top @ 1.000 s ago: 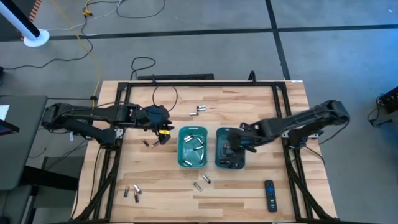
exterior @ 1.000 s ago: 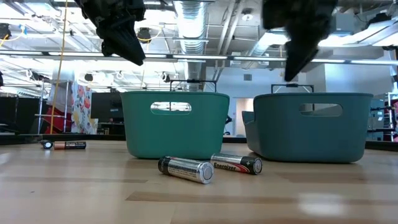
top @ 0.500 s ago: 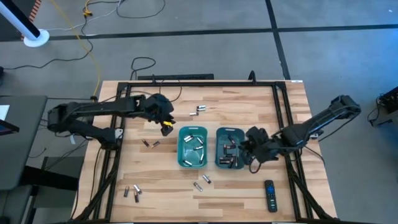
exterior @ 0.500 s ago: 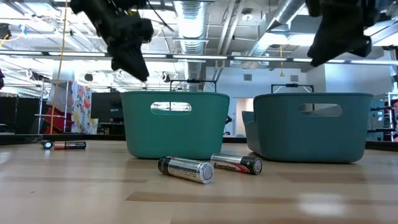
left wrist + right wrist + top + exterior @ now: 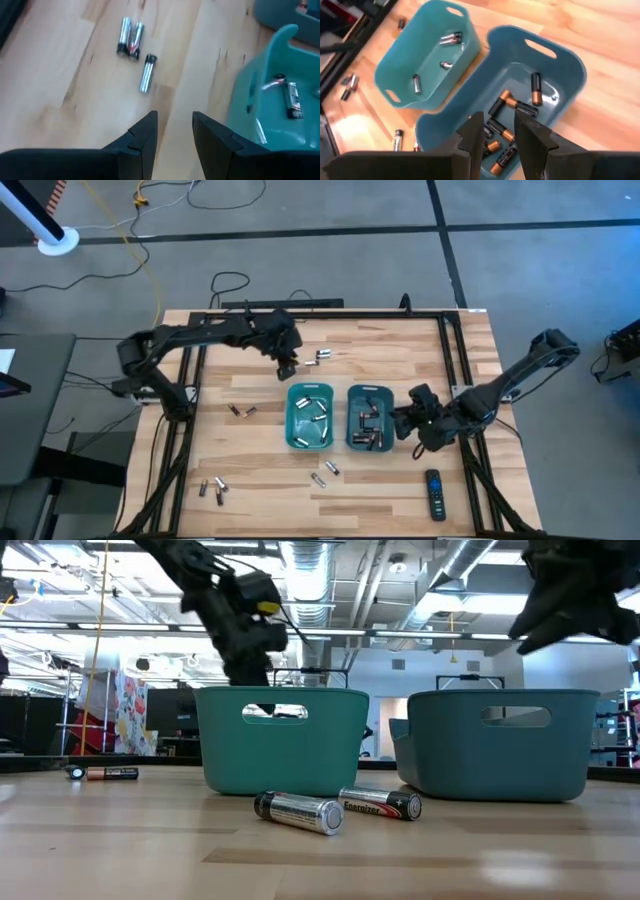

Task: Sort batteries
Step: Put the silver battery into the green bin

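Observation:
Silvery-white batteries [image 5: 312,412] lie in the left teal bin [image 5: 291,430], and dark copper-ended ones [image 5: 512,105] lie in the right teal bin [image 5: 352,442]. Loose batteries rest on the wood: a group [image 5: 130,37] with one more [image 5: 146,72] beside it near the far edge, a pair [image 5: 240,411], a cluster [image 5: 212,488] and two [image 5: 298,811] in front of the bins. My left gripper [image 5: 175,117] is open and empty, hovering just short of the far group [image 5: 320,357]. My right gripper [image 5: 498,117] is open and empty, at the right bin's right side [image 5: 403,422].
A black remote control [image 5: 434,493] lies near the table's near right corner. A black frame rail [image 5: 455,350] runs along the table's sides and far edge. Bare wood spreads between the bins and the far edge [image 5: 390,355].
My left gripper has travelled from beside the left bin's left wall toward the far edge and rightward, ending close to the far group of batteries. My right gripper has drawn out from over the right bin toward the table's right, stopping just outside its wall.

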### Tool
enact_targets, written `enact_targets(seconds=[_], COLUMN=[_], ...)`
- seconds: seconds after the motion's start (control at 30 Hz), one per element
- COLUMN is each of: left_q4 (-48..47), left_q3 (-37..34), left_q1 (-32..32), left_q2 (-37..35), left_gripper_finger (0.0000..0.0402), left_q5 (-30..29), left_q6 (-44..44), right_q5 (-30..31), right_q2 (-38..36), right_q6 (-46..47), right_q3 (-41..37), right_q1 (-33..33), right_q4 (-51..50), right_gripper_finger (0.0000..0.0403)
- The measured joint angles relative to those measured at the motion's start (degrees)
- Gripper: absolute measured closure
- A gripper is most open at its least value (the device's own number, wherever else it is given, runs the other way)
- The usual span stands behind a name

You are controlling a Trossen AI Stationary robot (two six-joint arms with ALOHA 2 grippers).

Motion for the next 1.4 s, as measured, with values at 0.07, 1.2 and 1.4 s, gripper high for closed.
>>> enact_targets(seconds=[0.07,1.2,1.4], left_q4=[0.01,8.93,9.38], left_q3=[2.29,8.95,9.12], left_q1=[1.04,1.69,1.66], left_q2=[2.88,24.30,26.46], left_gripper_finger=[0.0283,0.0283,0.0286], left_q5=[2.48,2.74,0.68], left_q6=[2.39,13.91,11.68], right_q5=[1.36,7.99,8.03], right_q2=[0.25,3.17,3.17], right_q6=[3.95,13.42,14.24], right_q3=[-1.12,-1.56,-1.56], right_q1=[1.15,5.00,5.00], right_q4=[0.40,-2.34,-2.23], right_gripper_finger=[0.0280,0.0280,0.0280])
